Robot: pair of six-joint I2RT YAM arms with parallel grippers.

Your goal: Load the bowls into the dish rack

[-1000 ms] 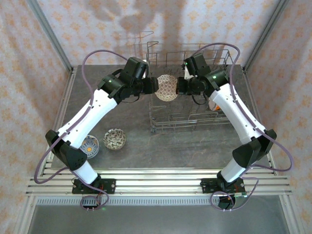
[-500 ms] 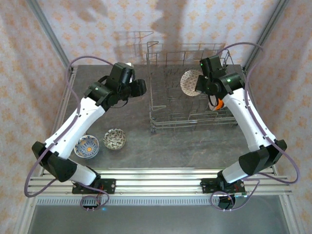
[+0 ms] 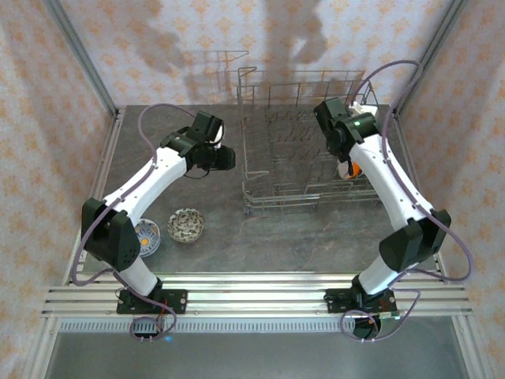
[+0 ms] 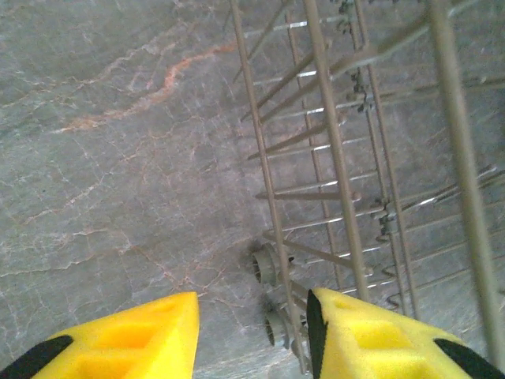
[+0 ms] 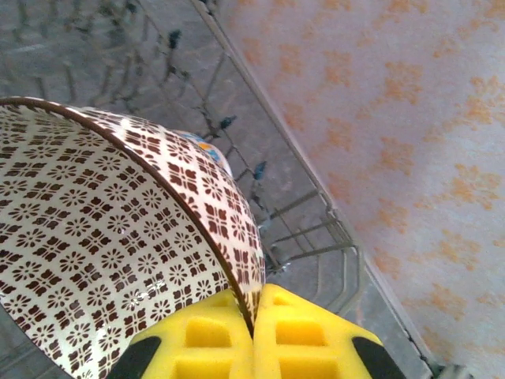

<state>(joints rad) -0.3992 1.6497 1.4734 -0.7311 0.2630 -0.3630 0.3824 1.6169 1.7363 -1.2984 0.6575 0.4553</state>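
Since half a second ago the bowl (image 5: 102,237) has slipped out of the overhead camera's sight beneath the right wrist, and the left arm has folded back toward its base. Round, glossy ceramic, cream with a dense grid of small brown flower stamps and a thin dark rim, the bowl stands on edge over the dish rack (image 5: 316,209), a basket of thin grey wire with upright tines. Its rim is pinched between the yellow fingers of the right gripper (image 5: 254,300), one on each face of the wall (clenched tight, no gap). The left gripper (image 4: 251,304) hangs released, fingers apart, just outside the rack's left wall above the grey marbled table (image 3: 316,237). Four bowls can be counted: the held one, an orange-marked bowl (image 3: 352,168) at the rack's right end, and two on the table by the left arm, a brown-mottled bowl (image 3: 185,225) and a blue-and-orange bowl (image 3: 150,235).
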